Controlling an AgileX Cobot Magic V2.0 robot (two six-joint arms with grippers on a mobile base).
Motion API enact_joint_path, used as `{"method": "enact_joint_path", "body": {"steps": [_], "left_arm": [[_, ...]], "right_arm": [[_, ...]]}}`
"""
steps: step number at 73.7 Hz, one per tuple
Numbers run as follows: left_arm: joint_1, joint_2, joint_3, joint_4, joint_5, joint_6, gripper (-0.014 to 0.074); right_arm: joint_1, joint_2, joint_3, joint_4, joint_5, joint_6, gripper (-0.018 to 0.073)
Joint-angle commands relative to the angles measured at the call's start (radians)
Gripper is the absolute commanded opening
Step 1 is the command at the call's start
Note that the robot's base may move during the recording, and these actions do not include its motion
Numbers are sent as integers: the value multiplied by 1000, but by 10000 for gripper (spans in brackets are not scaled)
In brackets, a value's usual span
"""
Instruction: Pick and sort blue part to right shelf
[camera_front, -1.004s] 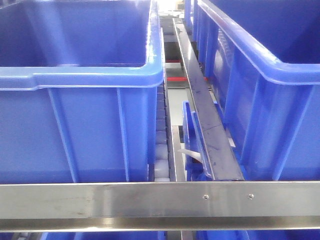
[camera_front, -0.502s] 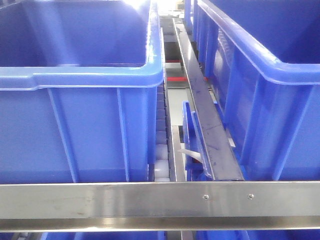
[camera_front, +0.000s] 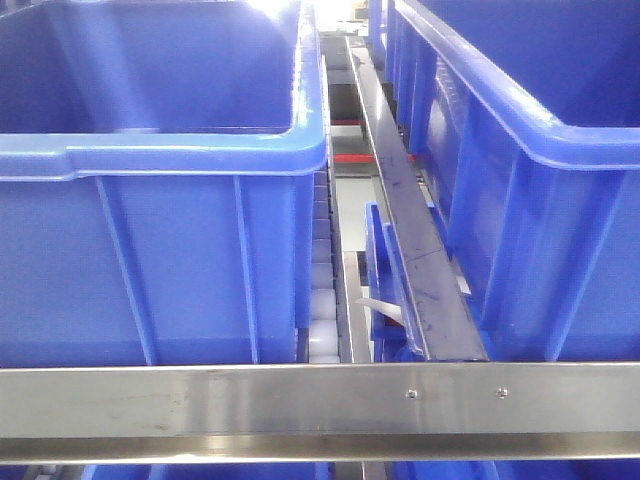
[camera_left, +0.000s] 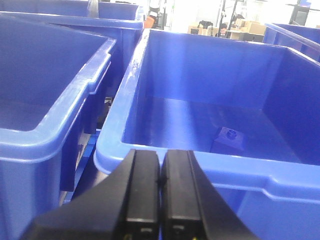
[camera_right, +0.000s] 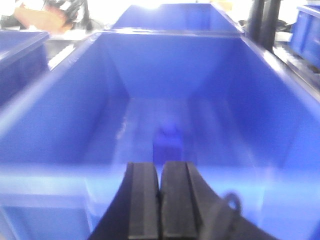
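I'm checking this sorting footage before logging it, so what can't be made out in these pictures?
- Front view: the interiors of the blue bins are hidden by their own walls, and the arms are out of frame.
- Right wrist view: motion blur leaves the blue part shapeless beyond the right gripper.
- Left wrist view: the part beyond the left gripper is too small for detail.

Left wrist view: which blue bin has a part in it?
The bin straight ahead of the left end effector; a small blue part lies on its floor.

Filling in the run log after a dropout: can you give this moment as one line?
left end effector: shut, empty | right end effector: shut, empty | blue part: on bin floor
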Motion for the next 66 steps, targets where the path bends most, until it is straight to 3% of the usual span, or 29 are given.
{"method": "enact_joint_path", "body": {"steps": [1,9,66], "left_arm": [[2,-21,24,-10,-93,1,127],[2,-21,24,-10,-93,1,127],[2,-21,24,-10,-93,1,127]], "right_arm": [[-2,-28,28,16,-131,-10,57],[-2,-28,24,16,-80,-10,57],[-2,-28,24,22,-80,-9,57]]}}
